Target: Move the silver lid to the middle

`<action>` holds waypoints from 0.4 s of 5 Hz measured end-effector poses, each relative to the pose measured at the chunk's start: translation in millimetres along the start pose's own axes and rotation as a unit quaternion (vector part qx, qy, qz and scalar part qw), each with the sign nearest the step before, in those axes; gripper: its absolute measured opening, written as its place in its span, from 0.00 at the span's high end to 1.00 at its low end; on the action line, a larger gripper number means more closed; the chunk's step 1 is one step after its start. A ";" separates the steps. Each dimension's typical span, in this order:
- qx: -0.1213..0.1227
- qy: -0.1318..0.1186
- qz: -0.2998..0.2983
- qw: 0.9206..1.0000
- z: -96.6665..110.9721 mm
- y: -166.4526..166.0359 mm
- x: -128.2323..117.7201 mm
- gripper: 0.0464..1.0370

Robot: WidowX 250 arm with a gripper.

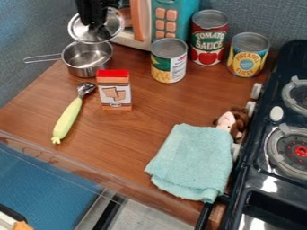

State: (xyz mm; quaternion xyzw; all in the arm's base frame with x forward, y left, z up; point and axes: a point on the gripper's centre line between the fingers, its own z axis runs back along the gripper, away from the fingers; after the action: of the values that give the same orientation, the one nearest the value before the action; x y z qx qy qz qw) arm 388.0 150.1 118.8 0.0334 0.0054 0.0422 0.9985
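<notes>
One round, shiny silver lid [76, 30] is seen at the upper left of the work surface, held in the air above a small silver metal saucepan [87, 65] with a wire handle, whose mouth is left uncovered. The lid's middle is overlapped by the black two-finger gripper [94, 21]. The gripper is closed on the lid.

The lid is judged to be light and stiff, with a thin, smooth rim that is not easily bent but may be slippery when pinched. Fragility is judged to be slight, unless the centre is made of glass, which cannot be made out. The surest hold is expected at a central knob, if one is present, as the weight is then balanced evenly; from a hold at the rim, the disc may be swung or twisted.

For transfer to the middle of the brown wooden table [153, 101], clearance is required above the saucepan and the upright red-topped cracker box [114, 92], which is easily toppled. A level, gentle release is advised between that box and the folded turquoise cloth [195, 161], so that sliding or rattling on the hard wood is avoided.
</notes>
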 end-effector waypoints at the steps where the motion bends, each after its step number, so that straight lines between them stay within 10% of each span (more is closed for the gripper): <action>1: -0.016 -0.011 -0.038 0.999 15.8 -28.9 -7.1 0.76; 2: -0.019 -0.022 -0.077 0.997 25.8 -58.5 -15.4 0.76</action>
State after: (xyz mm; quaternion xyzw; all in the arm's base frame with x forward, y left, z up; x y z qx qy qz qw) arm 378.0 88.9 140.7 0.0150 -0.0151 -0.0351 0.9992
